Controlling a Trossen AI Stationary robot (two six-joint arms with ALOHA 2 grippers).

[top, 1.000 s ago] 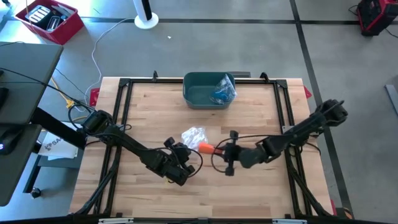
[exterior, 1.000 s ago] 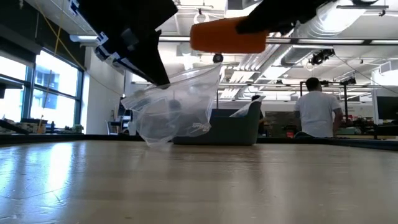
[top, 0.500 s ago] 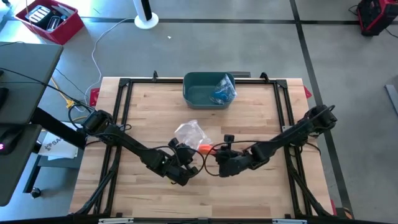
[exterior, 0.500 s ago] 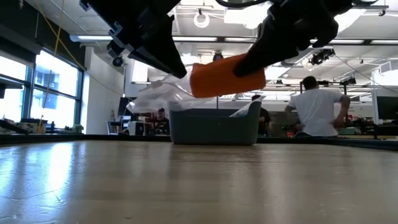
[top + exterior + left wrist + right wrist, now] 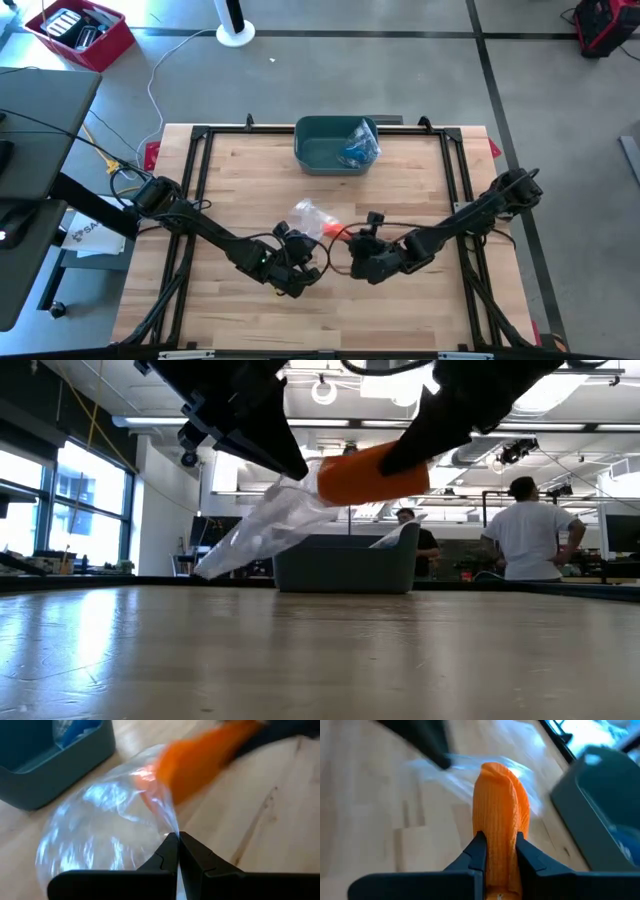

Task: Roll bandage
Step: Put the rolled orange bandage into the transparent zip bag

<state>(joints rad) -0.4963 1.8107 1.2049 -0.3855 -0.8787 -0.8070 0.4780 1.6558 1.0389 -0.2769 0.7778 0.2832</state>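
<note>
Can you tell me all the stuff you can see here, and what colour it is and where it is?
Orange bandage roll: one, orange, held above the table's middle, partly in the bag's mouth.
Clear plastic bag: one, see-through, hanging in the air beside the roll.
Teal plastic bin: one, dark teal, at the table's far edge, with a blue-printed clear packet inside.
Wooden table: one, light wood with a black frame.
Red box: one, red, on the floor beyond the table.
People: two, in the room behind.
Left gripper: one, black, shut on the bag's edge.
Right gripper: one, black, shut on the roll.
</note>
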